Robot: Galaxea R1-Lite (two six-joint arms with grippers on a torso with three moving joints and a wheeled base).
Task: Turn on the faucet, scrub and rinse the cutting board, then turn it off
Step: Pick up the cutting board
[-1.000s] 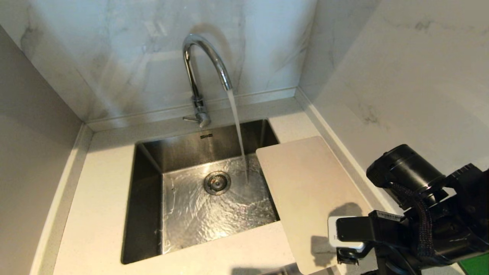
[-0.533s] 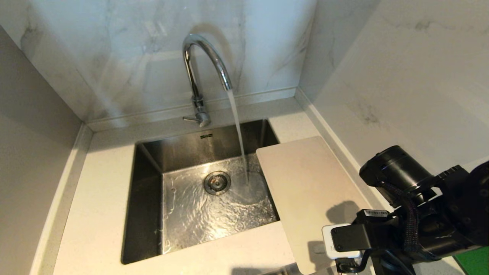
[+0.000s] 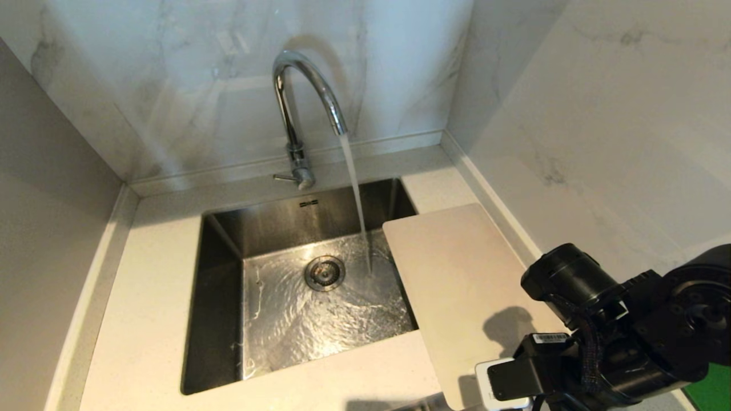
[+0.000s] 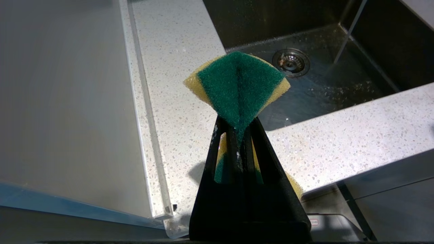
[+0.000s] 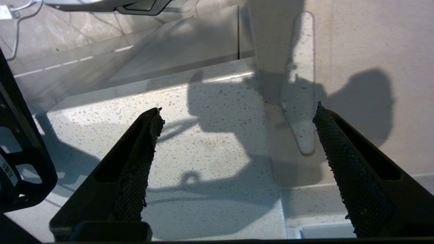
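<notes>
The chrome faucet (image 3: 302, 97) stands behind the sink, and water runs from its spout into the basin. The cream cutting board (image 3: 457, 291) lies flat on the counter right of the sink, its left edge over the basin. My right arm (image 3: 599, 342) hangs above the board's near end. In the right wrist view the right gripper (image 5: 238, 107) is open and empty, over the board's (image 5: 356, 51) corner with the handle slot (image 5: 300, 84). My left gripper (image 4: 239, 123) is shut on a green and yellow sponge (image 4: 237, 81), above the counter left of the sink.
The steel sink (image 3: 223, 240) has wet walls and a drain (image 3: 324, 273) in the middle. Speckled counter (image 3: 148, 285) surrounds it. Marble walls close in behind and on the right, and a grey panel (image 3: 51, 228) stands on the left.
My right arm has sunk and shifted left in the head view, closer over the board's near end. Water keeps running and the board has not moved.
</notes>
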